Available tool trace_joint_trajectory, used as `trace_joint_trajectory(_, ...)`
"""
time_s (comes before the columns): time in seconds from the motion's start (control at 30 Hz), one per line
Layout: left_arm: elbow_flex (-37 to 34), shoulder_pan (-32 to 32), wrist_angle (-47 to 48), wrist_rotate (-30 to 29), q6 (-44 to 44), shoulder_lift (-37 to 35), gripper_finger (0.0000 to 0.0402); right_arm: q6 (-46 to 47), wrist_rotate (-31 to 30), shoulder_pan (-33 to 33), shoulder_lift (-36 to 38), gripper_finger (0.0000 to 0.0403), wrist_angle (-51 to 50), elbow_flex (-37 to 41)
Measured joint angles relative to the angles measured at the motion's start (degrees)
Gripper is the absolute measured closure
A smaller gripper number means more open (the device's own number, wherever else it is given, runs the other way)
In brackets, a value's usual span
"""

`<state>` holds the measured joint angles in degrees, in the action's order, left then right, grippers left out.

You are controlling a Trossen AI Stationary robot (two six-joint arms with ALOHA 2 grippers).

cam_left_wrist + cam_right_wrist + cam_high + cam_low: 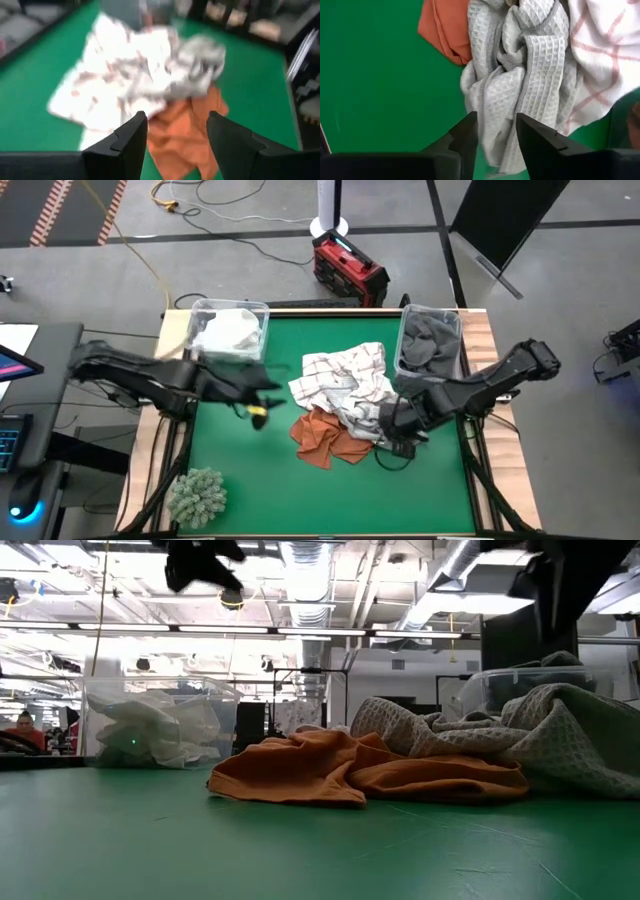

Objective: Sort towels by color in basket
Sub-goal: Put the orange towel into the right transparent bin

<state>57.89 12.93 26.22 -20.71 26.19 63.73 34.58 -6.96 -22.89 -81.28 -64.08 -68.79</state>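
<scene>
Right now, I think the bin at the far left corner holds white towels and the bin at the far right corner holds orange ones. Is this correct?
Not quite. The far right bin holds dark grey towels, not orange ones, as the high view shows. The orange towel lies on the green table beside the checked and light grey ones. The far left bin does hold white towels.

Green table [250, 480]: towel pile [345, 395] centre, two clear bins [228, 332] at back, fuzzy clump [197, 495] front-left.
</scene>
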Motion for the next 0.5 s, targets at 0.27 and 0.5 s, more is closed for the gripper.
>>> trace_joint_trajectory(0.27, 0.0, 5.36, -4.43, 0.43, 11.07, 17.54, 0.0207, 7.56, -7.46, -5.97, 0.48, 0.0258, 3.69, 0.0)
trace_joint_trajectory(0.5, 1.84, 9.23, -7.61, 1.65, 22.99, 23.58, 0.0207, 5.9, -8.66, -6.01, 0.32, 0.0233, 20.28, 0.0)
